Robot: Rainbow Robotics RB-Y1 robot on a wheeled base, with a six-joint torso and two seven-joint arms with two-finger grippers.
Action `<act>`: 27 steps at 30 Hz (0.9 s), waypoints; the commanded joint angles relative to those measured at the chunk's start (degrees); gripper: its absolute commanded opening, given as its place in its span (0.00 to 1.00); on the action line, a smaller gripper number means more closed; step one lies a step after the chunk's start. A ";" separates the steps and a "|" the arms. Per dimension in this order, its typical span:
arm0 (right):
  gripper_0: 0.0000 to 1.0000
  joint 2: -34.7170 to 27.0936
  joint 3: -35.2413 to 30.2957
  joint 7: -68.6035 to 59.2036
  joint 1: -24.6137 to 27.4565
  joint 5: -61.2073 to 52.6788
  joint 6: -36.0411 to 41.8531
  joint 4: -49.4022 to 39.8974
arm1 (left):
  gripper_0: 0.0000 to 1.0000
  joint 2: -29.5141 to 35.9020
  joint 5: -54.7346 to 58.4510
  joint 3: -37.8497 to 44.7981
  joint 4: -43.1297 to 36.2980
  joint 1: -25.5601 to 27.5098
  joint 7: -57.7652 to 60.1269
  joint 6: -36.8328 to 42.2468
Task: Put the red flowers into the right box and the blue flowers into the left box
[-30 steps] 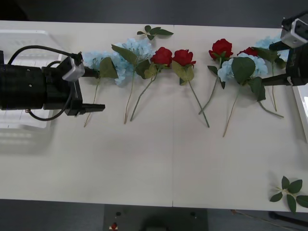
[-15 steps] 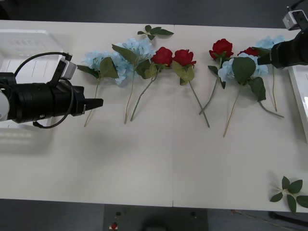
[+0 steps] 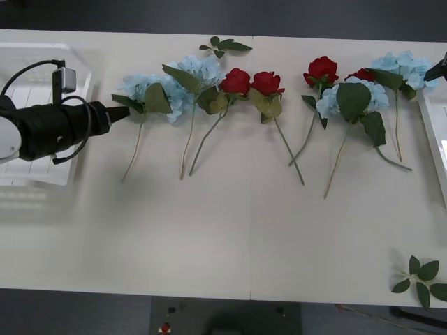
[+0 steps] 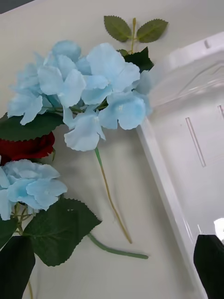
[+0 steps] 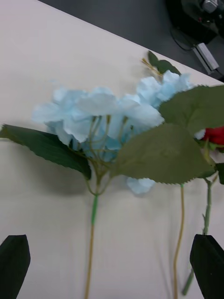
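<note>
Left pincer (image 5: 112,266) held spread, empty, before pale-blue fluffy hydrangea cluster (image 5: 100,124) near table's left edge; light, floppy; thin stem judged best hold.

Blue flowers (image 3: 150,94): pale fluffy clusters on thin stems, lying flat; the nearest head sits just ahead of the left end effector (image 3: 119,114), its open fingers either side of the stem. Another cluster lies just beside the right end effector (image 3: 438,70). Red flowers (image 3: 251,82): four small roses between the two, lying flat. Left box (image 3: 42,52): slotted, beneath the left arm. Right box (image 3: 431,139): smooth rim near the right end effector.
</note>
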 commanded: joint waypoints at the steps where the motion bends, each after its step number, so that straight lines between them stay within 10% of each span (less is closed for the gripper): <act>1: 1.00 2.47 6.63 -2.60 -5.06 1.13 -2.97 1.01 | 1.00 -0.72 -2.86 0.34 3.74 -4.84 1.87 -0.79; 15: 1.00 8.01 10.23 -1.98 -6.11 5.61 -4.29 4.09 | 1.00 -11.27 -7.26 -21.37 24.66 -25.32 2.57 -1.58; 27: 1.00 13.54 10.23 -2.51 -3.12 11.77 -11.94 11.47 | 1.00 -13.20 -7.34 -30.69 27.30 -29.80 2.39 -1.58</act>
